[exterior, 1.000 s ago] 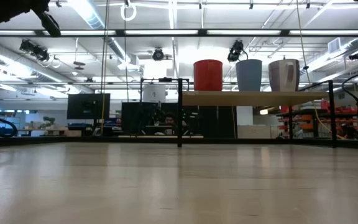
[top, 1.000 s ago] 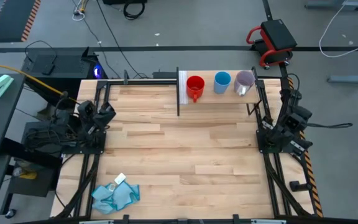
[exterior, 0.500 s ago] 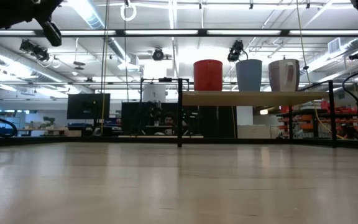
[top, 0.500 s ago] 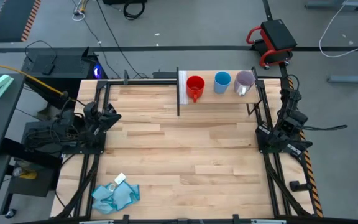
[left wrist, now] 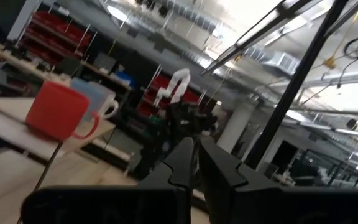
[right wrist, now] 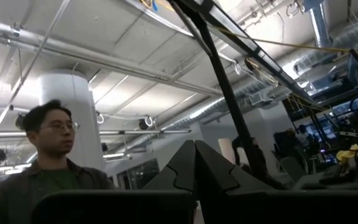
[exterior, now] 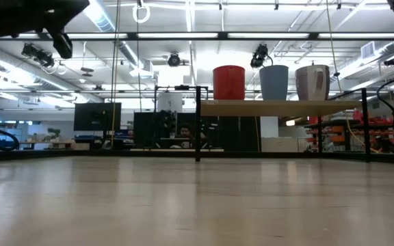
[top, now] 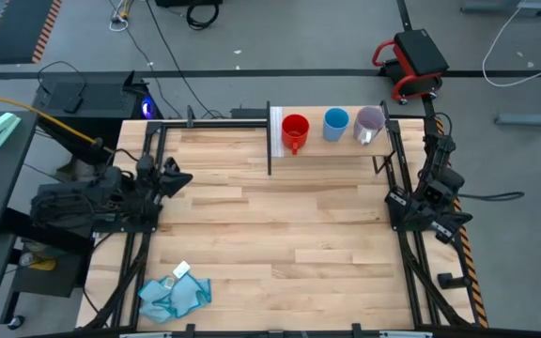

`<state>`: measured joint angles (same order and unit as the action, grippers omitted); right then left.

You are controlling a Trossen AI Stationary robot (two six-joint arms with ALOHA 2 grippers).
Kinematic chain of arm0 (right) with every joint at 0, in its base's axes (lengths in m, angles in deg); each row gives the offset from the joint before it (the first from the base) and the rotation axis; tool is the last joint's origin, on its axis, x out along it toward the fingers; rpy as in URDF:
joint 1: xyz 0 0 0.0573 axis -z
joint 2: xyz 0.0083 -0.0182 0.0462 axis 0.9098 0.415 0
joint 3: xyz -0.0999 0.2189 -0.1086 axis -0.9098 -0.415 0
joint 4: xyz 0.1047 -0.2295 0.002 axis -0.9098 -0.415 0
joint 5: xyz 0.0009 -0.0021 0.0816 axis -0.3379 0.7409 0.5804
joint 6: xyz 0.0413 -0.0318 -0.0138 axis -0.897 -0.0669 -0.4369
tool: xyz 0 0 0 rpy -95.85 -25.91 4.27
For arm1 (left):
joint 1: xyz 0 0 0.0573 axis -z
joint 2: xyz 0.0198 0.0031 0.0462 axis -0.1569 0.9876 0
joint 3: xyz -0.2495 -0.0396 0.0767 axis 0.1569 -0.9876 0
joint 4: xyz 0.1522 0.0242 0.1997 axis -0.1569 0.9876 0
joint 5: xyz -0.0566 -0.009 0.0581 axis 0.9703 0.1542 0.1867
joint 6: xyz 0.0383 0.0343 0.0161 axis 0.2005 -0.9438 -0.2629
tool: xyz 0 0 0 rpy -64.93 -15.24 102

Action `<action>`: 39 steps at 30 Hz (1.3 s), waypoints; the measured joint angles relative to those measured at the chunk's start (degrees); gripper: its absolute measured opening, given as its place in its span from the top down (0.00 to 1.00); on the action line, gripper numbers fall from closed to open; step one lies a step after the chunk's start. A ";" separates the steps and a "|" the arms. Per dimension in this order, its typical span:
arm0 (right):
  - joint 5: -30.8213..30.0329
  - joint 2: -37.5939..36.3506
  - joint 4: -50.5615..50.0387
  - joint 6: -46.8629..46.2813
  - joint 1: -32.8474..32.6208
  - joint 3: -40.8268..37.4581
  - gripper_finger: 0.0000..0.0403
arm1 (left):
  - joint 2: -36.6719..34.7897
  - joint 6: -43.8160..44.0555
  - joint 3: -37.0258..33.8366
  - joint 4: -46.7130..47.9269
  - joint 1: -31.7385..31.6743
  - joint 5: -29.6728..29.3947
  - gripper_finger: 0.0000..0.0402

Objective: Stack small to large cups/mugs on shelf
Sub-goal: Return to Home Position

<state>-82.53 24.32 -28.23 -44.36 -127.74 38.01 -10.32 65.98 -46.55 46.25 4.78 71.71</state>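
Note:
Three cups stand upright in a row on the pale shelf (top: 346,144) at the table's far edge: a red mug (top: 295,130), a light-blue cup (top: 335,123) and a pale purple mug (top: 369,123). In the low view the red mug (exterior: 229,82), blue cup (exterior: 273,82) and purple mug (exterior: 312,82) rest on their bases on the shelf board (exterior: 279,107). My left gripper (top: 180,176) hangs above the table's left part, shut (left wrist: 194,160) and empty, pointing toward the red mug (left wrist: 59,111). My right gripper (right wrist: 194,163) is shut and empty on the right arm (top: 432,188) at the right edge.
A thin dark upright panel (top: 269,139) stands at the shelf's left end, beside the red mug. A teal cloth (top: 175,293) lies at the table's near left corner. Metal frame posts (top: 390,141) flank the shelf. A person (right wrist: 55,155) shows beyond the table in the right wrist view.
My left gripper has moved out from the table's left edge toward the right, over the tabletop. The right arm has shifted slightly at the right edge. The cups have stayed where they were.

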 joint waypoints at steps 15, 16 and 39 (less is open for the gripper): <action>-0.02 0.00 -1.35 -0.19 0.00 0.00 0.97 | 0.09 -1.99 0.00 -0.72 -0.04 -3.71 0.91; -0.03 0.00 -1.42 -0.16 0.00 0.00 0.97 | -0.13 -2.17 0.00 -0.73 -0.04 -3.94 0.91; -0.11 0.00 -9.57 4.21 -0.02 0.02 0.97 | -0.21 -4.76 -7.74 -6.80 -0.03 -4.57 0.93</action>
<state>-82.64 24.32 -37.80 -40.15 -127.76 38.03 -10.52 61.22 -54.30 39.44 4.75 67.15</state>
